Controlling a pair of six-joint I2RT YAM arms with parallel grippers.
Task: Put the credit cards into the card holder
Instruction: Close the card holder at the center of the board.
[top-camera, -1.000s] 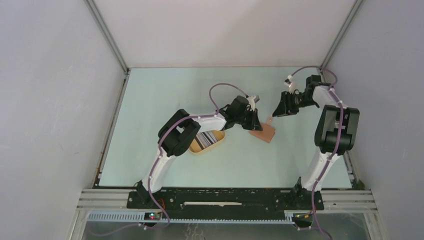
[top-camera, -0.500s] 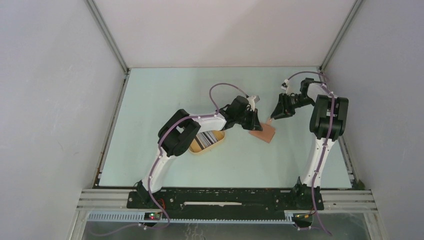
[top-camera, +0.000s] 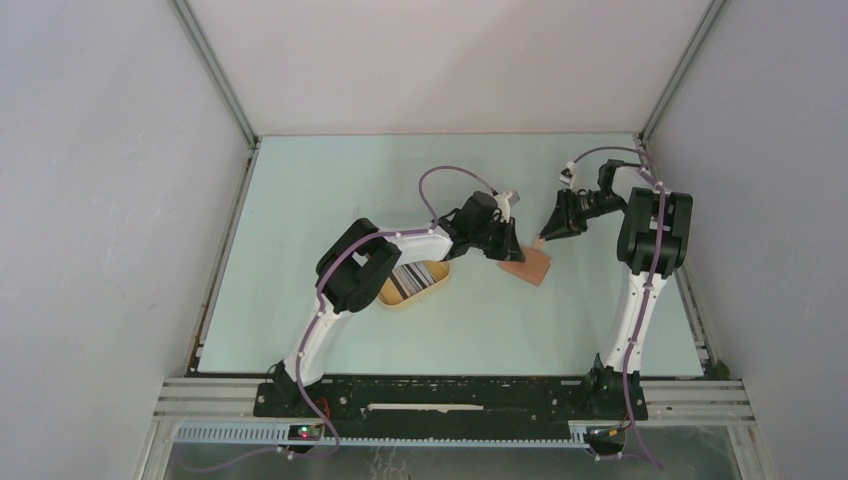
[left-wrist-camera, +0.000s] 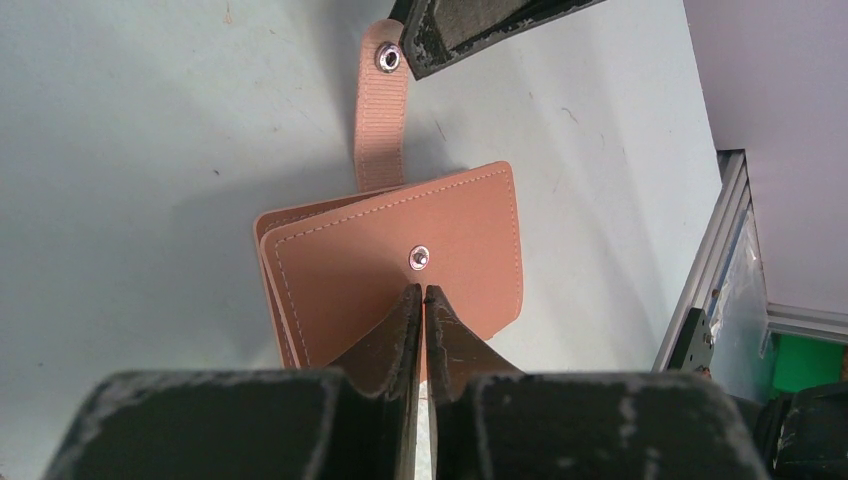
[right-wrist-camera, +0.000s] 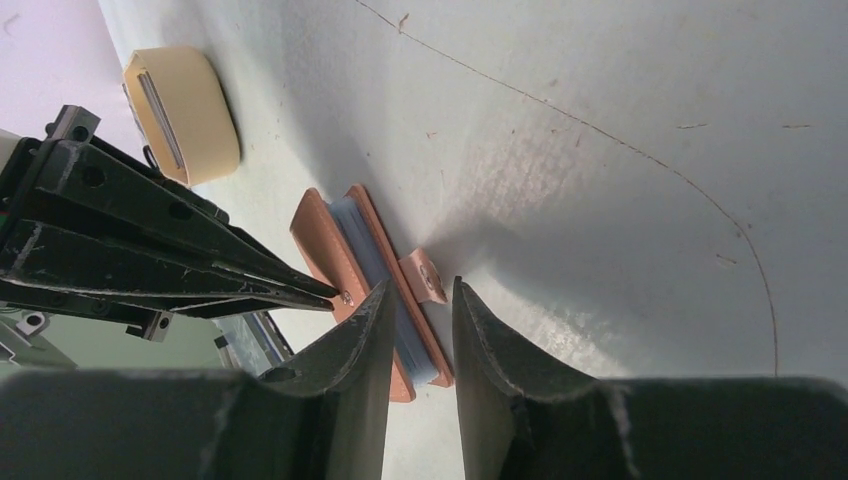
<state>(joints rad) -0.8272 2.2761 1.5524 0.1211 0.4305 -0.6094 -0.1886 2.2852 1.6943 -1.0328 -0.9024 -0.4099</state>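
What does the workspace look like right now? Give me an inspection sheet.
Surface: pale green table, lightly scratched.
Job's things: card holder lies folded on the table, strap unsnapped; cards sit in the yellow tray.
Clutter: nothing seen.
Grippers: left gripper shut, fingers pressing on the holder's top flap; right gripper open, astride the strap.
Cables: purple cables run along both arms, looping above the wrists.
Surroundings: white walls, metal frame rails.

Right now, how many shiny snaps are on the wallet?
2. One snap is on the front of the wallet, by the left gripper; one is at the end of the strap. Others may be hidden.
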